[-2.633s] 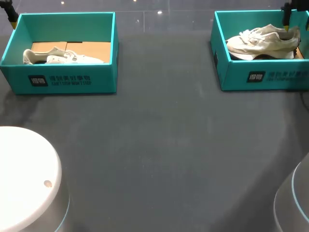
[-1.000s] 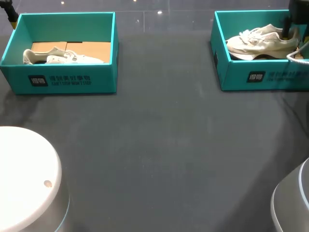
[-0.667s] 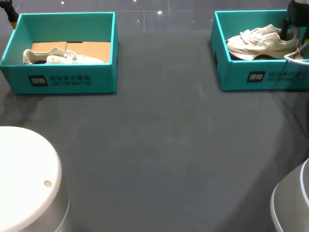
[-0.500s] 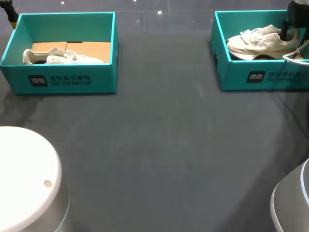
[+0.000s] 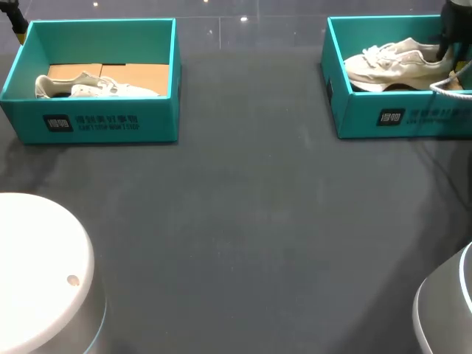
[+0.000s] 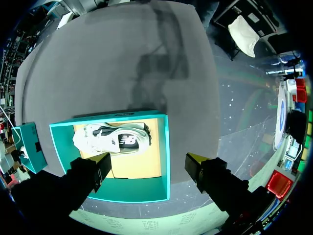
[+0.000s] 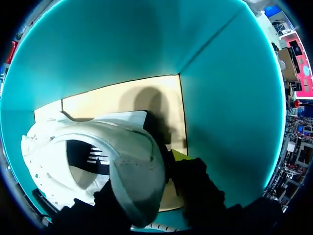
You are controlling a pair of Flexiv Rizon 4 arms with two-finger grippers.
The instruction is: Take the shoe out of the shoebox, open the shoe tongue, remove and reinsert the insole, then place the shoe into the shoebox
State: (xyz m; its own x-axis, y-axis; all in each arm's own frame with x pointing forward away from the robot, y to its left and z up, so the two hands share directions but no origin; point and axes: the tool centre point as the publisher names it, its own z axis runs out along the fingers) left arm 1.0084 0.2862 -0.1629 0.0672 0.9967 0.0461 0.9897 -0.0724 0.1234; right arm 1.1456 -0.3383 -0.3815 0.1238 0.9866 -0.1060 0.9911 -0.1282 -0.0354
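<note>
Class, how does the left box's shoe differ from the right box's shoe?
The left shoe lies low behind the left shoebox wall; the right shoe rides higher in the right shoebox. The left gripper hangs open above the left shoe; the right gripper pinches the right shoe's heel. Both are pale sneakers.

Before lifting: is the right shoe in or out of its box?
In. The right shoe sits between the walls of the box, on its cardboard floor.
</note>
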